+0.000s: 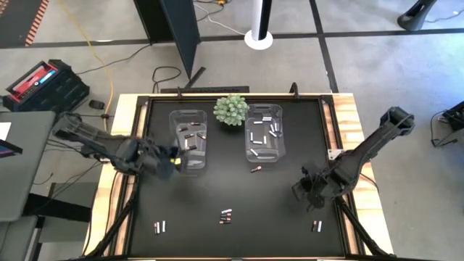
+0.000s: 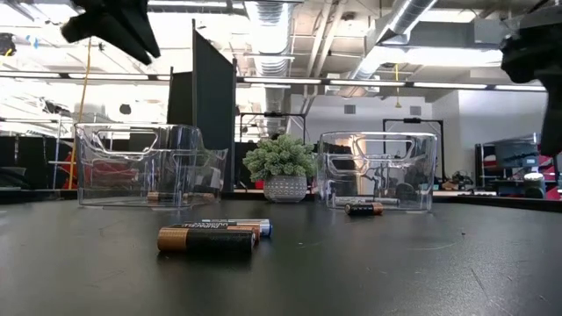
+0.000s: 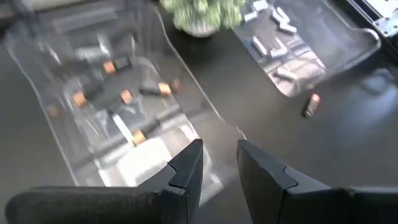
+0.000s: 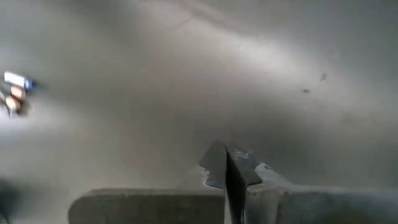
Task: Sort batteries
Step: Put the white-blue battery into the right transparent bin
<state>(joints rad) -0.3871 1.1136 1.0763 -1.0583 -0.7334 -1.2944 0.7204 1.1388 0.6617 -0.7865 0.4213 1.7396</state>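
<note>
Plant (image 1: pixel 230 109) between left bin (image 1: pixel 188 140) and right bin (image 1: pixel 264 132); batteries (image 1: pixel 225 216) on mat (image 1: pixel 232 196) before bins.

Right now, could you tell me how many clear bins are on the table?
2: the left bin sits left of the plant, holding dark batteries; the right bin sits to the plant's right, holding pale batteries.

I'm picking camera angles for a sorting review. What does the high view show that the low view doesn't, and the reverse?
Only the high view: battery pairs near the front edge.
Only the low view: the room behind the table.
Both: the grippers, the two clear bins, the green plant, the lone battery and the centre batteries.
</note>
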